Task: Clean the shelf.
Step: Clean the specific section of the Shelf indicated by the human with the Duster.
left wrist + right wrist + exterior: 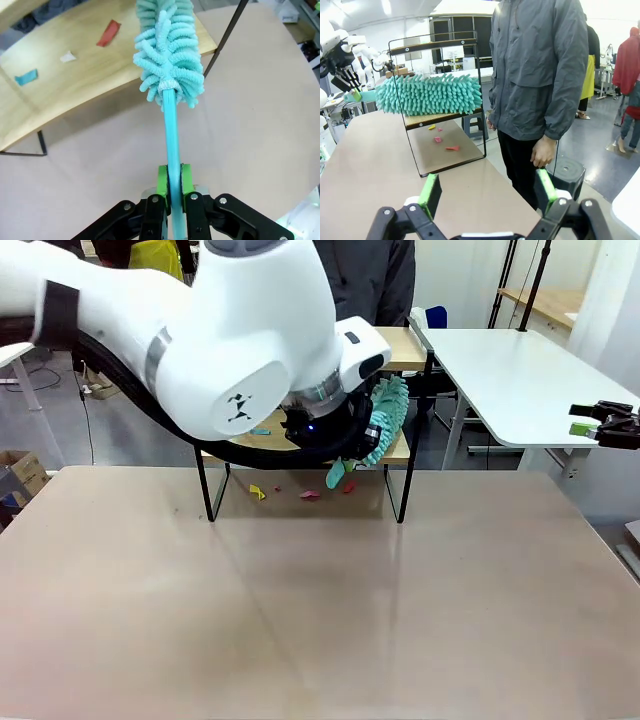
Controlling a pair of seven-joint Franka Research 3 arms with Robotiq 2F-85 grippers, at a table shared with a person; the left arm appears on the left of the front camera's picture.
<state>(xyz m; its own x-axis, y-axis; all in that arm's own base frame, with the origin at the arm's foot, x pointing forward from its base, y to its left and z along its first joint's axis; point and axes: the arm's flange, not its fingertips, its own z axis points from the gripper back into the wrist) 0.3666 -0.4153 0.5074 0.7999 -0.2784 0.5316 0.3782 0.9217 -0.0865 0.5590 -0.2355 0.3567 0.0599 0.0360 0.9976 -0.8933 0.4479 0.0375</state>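
The shelf (403, 350) is standing at the middle of the desk's (300, 620) far edge, its black legs resting on the desk top.

The right claw (487, 192) is hanging out beyond the desk's right edge. Its green-padded fingers are standing wide apart and gripping nothing.

The left arm is reaching across the desk toward the shelf. The left claw (170, 175) is clamping its pads together on the thin teal handle of a duster (170, 55). The fluffy teal head is lying along the lower board between the two tiers, toward the shelf's right end, and appears to be resting on the wood.

In the left wrist view, three paper scraps are lying on that lower board: a red one (108, 33), a white one (68, 57) and a blue one (26, 77), well apart from each other. More scraps are lying on the desk under the shelf: yellow (257, 492), pink (309, 495) and red (349, 487).

A person in a grey jacket (540, 70) is standing just behind the shelf at the far edge, one hand (542, 157) hanging at their side.
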